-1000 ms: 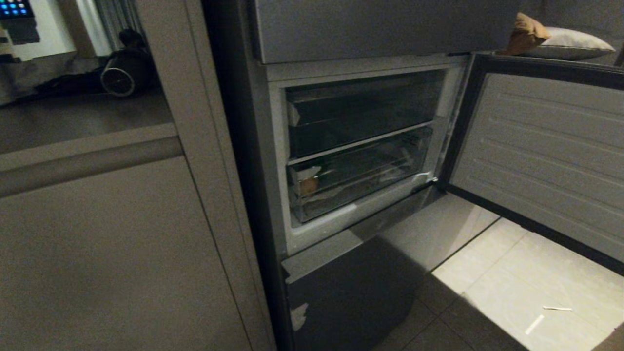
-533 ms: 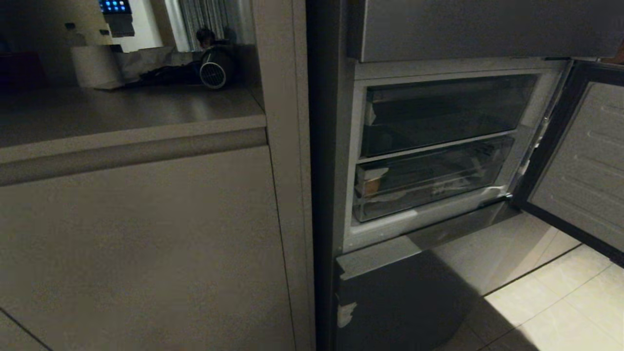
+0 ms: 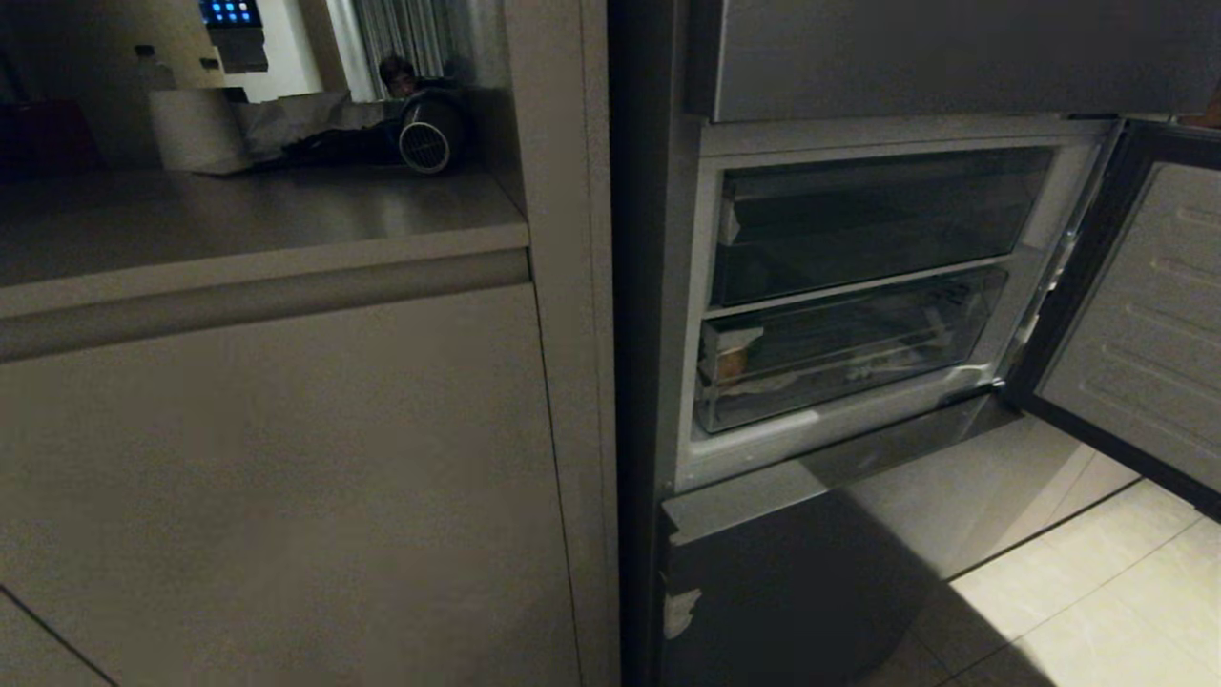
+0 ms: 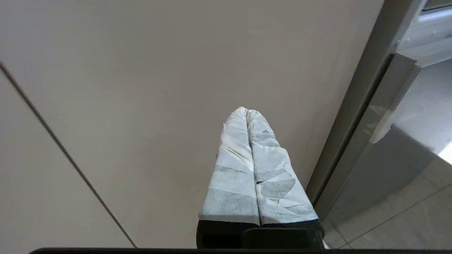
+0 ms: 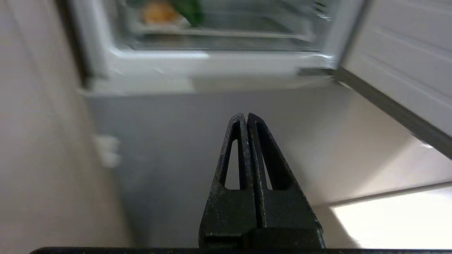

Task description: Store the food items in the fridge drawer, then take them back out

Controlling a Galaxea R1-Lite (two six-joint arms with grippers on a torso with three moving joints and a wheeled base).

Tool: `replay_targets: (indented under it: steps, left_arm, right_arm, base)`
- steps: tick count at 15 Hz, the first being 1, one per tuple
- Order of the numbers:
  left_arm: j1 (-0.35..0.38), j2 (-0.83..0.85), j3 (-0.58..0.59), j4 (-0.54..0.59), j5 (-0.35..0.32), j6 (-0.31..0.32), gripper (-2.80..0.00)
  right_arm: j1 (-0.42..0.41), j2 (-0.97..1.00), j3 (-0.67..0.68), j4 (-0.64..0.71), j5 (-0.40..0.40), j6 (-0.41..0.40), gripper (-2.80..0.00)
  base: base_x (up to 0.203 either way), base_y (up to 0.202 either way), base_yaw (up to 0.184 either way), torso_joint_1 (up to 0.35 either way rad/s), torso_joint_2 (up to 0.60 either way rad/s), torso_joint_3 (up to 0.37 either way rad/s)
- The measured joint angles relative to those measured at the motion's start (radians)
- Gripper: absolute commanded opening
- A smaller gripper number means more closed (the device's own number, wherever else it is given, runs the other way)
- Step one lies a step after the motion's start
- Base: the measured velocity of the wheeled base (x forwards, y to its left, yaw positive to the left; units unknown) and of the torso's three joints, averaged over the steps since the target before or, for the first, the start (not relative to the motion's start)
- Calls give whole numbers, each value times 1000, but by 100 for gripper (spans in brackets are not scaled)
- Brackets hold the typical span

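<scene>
Two end effectors are at your disposal, and both are clenched on nothing: the left end effector, its fingers wrapped in pale tape, faces the blank beige cabinet front beside the fridge, while the bare black right end effector points at the dark grey lower fridge panel, just under the open compartment. The tan-brown rounded potato-like food item sits inside the lower see-through plastic fridge drawer, at its left end, behind the glossy clear front; from the right wrist view it lies above and ahead of the fingertips, a little toward the cabinet side. Its long axis cannot be told through the plastic. Your right arm is plainly the nearer one. The drawer looks pushed in, so you would likely need to pull it out first. The grey fridge door stands swung open to your right over pale floor tiles; a beige worktop lies to your left.
</scene>
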Motion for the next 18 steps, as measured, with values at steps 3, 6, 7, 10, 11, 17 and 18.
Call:
replay_targets:
  steps: [3, 6, 7, 10, 11, 17, 18]
  left_arm:
    - [1, 0, 0, 0, 0, 0, -280]
    - [1, 0, 0, 0, 0, 0, -280]
    - [1, 0, 0, 0, 0, 0, -280]
    - [1, 0, 0, 0, 0, 0, -280]
    - [1, 0, 0, 0, 0, 0, -280]
    - [1, 0, 0, 0, 0, 0, -280]
    - [1, 0, 0, 0, 0, 0, -280]
  right_arm:
    - [4, 325, -143, -38, 138, 60, -280]
    - [18, 719, -252, -165, 275, 92, -280]
    - [25, 853, -281, -226, 310, 98, -280]
    - [69, 1188, -346, -441, 359, 110, -173]
    - [103, 1279, -368, -519, 347, 112, 0]
    - [378, 1585, -442, -897, 91, 116, 0]
    - [396, 1600, -443, -927, 80, 115, 0]
  base:
    - [0, 0, 0, 0, 0, 0]
    - [0, 0, 0, 0, 0, 0]
    - [0, 0, 0, 0, 0, 0]
    - [0, 0, 0, 0, 0, 0]
    - [0, 0, 0, 0, 0, 0]
    - [0, 0, 0, 0, 0, 0]
    - [0, 0, 0, 0, 0, 0]
